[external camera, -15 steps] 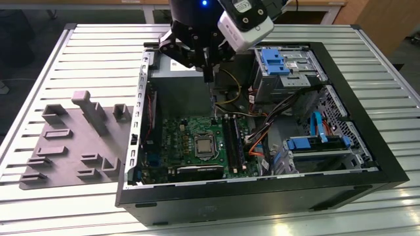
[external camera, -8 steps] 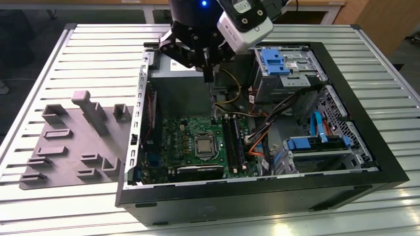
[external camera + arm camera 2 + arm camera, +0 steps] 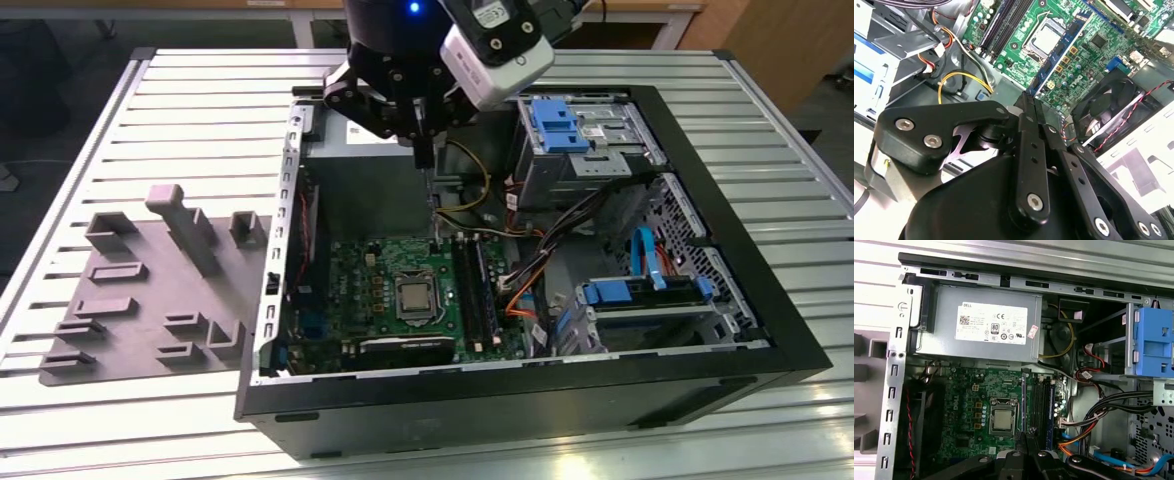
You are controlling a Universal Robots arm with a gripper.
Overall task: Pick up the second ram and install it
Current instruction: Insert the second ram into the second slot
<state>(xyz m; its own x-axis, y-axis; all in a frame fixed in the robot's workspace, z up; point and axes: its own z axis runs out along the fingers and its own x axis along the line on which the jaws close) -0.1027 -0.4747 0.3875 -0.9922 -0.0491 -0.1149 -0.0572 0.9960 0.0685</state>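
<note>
Exterior view, upper centre of the frame: my gripper is clenched on the second ram, hanging edge-down above the green motherboard.

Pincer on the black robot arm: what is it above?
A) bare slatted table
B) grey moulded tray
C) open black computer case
C: the pincer, shut on the thin dark second ram, hangs over the open black computer case, near its green motherboard.

Dark second ram hangs upright from the end effector.
</note>
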